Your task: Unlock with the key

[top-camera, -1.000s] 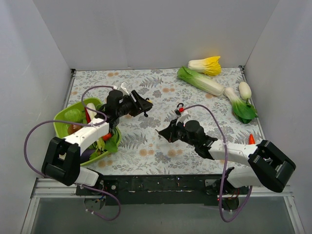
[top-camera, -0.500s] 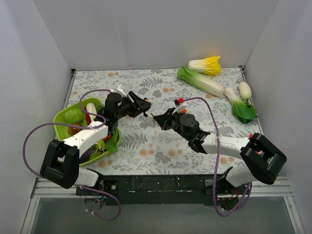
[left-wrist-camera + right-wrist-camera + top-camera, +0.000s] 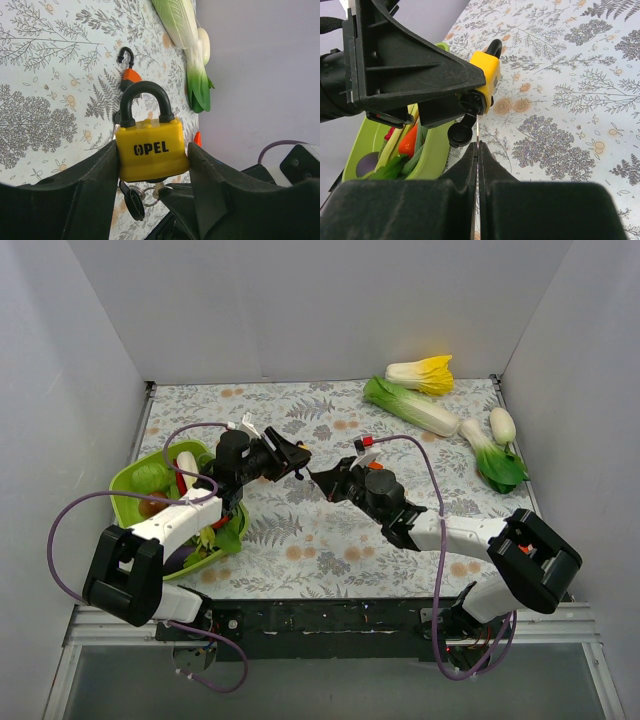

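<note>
Nearest us, the right gripper has its jaws pressed together on a thin silver sliver of the key bunch. A black keyhole cover hangs from the underside of the yellow OPEL padlock. We cannot tell whether a blade is seated in the keyhole. The left gripper clamps that padlock by its sides, shackle pointing away. We judge that putting the key into the keyhole is the step in hand. We should hold the lock rigid, push along the keyhole's axis rather than twist, and guard against the metal slipping. Farther off, an orange padlock lies on the patterned cloth.
</note>
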Controlling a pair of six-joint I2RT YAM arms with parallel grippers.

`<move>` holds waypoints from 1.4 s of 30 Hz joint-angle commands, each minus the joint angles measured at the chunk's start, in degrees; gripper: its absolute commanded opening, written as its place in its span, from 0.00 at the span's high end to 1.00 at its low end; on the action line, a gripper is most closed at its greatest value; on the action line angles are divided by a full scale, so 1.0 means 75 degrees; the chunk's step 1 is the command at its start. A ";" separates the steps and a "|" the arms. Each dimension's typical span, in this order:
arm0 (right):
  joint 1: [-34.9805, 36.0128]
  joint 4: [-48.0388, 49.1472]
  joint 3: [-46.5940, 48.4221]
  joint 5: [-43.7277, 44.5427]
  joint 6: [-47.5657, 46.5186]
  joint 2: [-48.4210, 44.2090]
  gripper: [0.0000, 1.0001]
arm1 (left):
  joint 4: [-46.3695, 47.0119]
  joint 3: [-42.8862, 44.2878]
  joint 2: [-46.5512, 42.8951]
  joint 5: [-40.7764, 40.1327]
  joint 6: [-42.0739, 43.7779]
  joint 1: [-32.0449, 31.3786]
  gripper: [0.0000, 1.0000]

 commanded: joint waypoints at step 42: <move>0.0055 0.0688 0.0904 0.1236 -0.0229 0.0856 0.99 | 0.0341 0.0159 0.0013 -0.0129 0.0308 -0.0390 1.00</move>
